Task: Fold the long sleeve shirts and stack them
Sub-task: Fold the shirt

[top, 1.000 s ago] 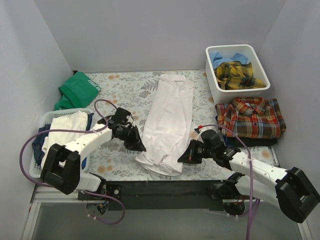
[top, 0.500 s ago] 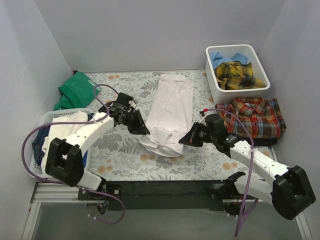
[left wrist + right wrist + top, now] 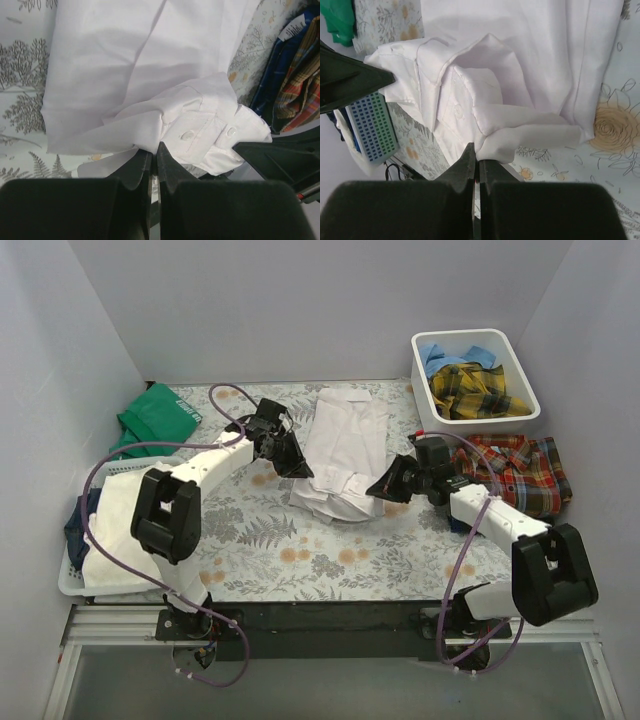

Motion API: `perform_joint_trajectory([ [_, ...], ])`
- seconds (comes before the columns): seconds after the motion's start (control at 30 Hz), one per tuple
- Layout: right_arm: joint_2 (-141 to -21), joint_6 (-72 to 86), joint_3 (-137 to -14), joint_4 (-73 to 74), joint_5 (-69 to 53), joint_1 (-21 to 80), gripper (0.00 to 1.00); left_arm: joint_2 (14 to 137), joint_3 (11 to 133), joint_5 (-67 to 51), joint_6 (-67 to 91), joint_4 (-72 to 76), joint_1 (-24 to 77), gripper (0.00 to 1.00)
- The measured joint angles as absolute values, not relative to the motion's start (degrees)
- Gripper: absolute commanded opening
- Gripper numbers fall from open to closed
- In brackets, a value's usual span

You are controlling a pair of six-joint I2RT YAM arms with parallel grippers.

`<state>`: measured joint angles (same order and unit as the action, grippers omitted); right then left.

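The top camera sits above and behind my arm bases and looks down and forward over the whole bench (image 3: 250, 550), far enough back to take in both arms and the side walls. My left wrist camera rides just behind my left claw (image 3: 153, 150) and looks along its fingers, very close to the white shirt (image 3: 130, 60). My right wrist camera does likewise behind my right claw (image 3: 476, 150), facing the opposite way across. Both wrist views share the shirt's bunched cuff end, and each catches the opposite claw at its edge; the top view holds all of it.
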<state>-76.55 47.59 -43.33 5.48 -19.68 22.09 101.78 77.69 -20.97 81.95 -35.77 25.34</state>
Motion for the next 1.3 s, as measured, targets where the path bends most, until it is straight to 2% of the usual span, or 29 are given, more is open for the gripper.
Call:
perform_joint_trajectory([
  [0.2, -84.5, 46.4, -48.5, 4.5, -20.7, 19.9, 0.02, 109.9, 83.7, -19.4, 81.1, -36.0, 25.3, 0.00],
  [0.27, -86.5, 46.3, -49.6, 4.2, -21.0, 19.4, 0.16, 112.2, 85.5, -18.6, 80.8, -36.4, 25.3, 0.11],
  [0.3, -87.5, 46.2, -50.2, 4.2, -21.3, 19.1, 0.27, 113.2, 86.5, -18.3, 80.7, -36.6, 25.1, 0.15],
  [0.4, -90.1, 46.1, -51.9, 4.1, -21.7, 18.3, 0.44, 115.9, 89.3, -17.5, 80.1, -37.4, 24.7, 0.32],
  [0.47, -90.8, 46.0, -52.6, 4.1, -21.8, 17.7, 0.48, 117.3, 91.6, -17.1, 79.6, -37.9, 24.1, 0.47],
  [0.57, -90.8, 45.2, -53.7, 4.1, -21.8, 16.7, 0.50, 117.8, 94.4, -16.6, 78.8, -38.5, 22.7, 0.51],
  [0.67, -90.3, 44.3, -54.7, 4.3, -21.3, 15.9, 0.50, 117.8, 97.2, -16.5, 77.8, -39.0, 21.6, 0.52],
  [0.8, -87.1, 41.5, -54.8, 6.2, -19.6, 15.8, 0.49, 116.0, 96.3, -16.6, 75.2, -39.1, 20.4, 0.47],
  [0.9, -84.4, 37.3, -55.5, 9.9, -15.7, 18.2, 0.49, 111.8, 89.3, -17.0, 72.6, -38.7, 20.5, 0.47],
  [1.07, -82.0, 31.6, -56.9, 15.6, -8.3, 28.1, 0.48, 103.3, 76.6, -16.9, 68.7, -38.6, 21.2, 0.46],
  [1.3, -81.7, 29.9, -55.7, 20.8, -3.6, 37.0, 0.46, 94.5, 68.1, -15.7, 65.3, -38.3, 22.8, 0.44],
])
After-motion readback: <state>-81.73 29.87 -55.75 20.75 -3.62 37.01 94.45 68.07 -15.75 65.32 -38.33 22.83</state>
